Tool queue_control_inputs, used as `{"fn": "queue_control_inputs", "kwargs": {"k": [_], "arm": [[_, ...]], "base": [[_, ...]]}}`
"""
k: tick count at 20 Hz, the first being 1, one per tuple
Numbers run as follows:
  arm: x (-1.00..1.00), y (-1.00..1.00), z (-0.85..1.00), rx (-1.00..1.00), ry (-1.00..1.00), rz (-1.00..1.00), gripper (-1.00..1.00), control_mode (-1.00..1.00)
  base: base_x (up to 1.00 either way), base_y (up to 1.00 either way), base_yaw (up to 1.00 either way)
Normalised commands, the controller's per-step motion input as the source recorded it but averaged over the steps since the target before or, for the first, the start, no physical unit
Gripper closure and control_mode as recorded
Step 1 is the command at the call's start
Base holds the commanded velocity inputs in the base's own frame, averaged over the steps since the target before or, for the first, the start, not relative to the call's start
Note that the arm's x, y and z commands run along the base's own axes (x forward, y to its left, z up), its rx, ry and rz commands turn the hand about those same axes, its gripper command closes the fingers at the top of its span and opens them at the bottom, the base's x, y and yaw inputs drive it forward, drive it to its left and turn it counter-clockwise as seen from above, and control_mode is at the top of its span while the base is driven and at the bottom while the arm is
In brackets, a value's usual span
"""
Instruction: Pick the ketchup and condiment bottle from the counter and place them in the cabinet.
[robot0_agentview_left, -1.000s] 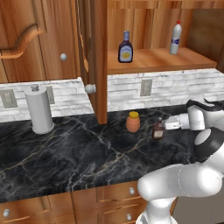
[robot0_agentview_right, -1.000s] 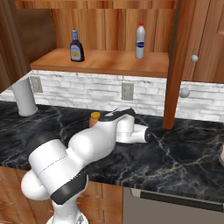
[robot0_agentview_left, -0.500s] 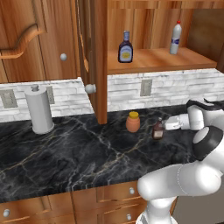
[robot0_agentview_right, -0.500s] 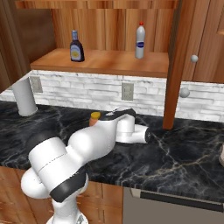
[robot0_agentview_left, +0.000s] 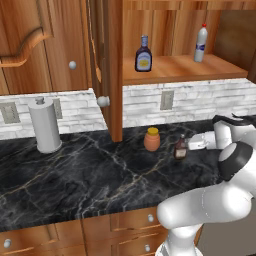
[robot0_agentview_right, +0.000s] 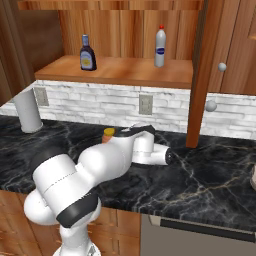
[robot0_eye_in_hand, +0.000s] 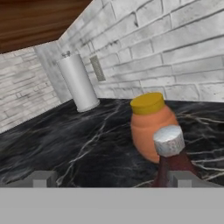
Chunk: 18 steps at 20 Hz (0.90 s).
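The pincer (robot0_eye_in_hand: 109, 179) is spread wide and holds nothing. In the hand view the ketchup (robot0_eye_in_hand: 171, 159) stands upright close ahead, at about 4 o'clock of centre, beside the right-hand fingertip (robot0_eye_in_hand: 183, 178) rather than midway between the two tips; whether that tip touches the glass cannot be told. In the left base view the same bottle stands on the surface (robot0_agentview_left: 100, 170) directly off the end of the hand.

Over the last second the arm's elbow and forearm have shifted slightly, the hand and the bottle hardly at all, and the jaws have remained spread. Judgement: the approach is complete or nearly so, and the grasp on the ketchup has not begun. A small sideways correction appears necessary to centre the bottle before closing.

Just behind the ketchup, at 11 o'clock of it, stands the squat orange jar (robot0_eye_in_hand: 152, 124); a skewed closing could strike it. Farther back, toward 10 o'clock, the paper towel roll (robot0_eye_in_hand: 78, 83) stands against the tiled wall.

The condiment bottle (robot0_agentview_left: 143, 54) is already on the shelf of the cabinet (robot0_agentview_left: 210, 67), with a white bottle (robot0_agentview_left: 200, 44) well apart from it at 3 o'clock. Judgement: one item remains.
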Motion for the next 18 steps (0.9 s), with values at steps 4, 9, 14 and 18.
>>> {"fn": "queue_control_inputs", "kwargs": {"k": [4,9,14,18], "arm": [[0.00,0.00,0.00,0.00,0.00,0.00,-1.00,-1.00],[0.00,0.01,0.00,0.00,0.00,0.00,-1.00,-1.00],[0.00,-0.01,0.04,0.02,-0.01,0.00,-1.00,-1.00],[0.00,-0.02,0.07,0.04,-0.06,0.00,-1.00,-1.00]], "base": [[0.00,0.00,0.00],[0.00,0.00,0.00],[0.00,0.00,0.00],[0.00,0.00,0.00]]}}
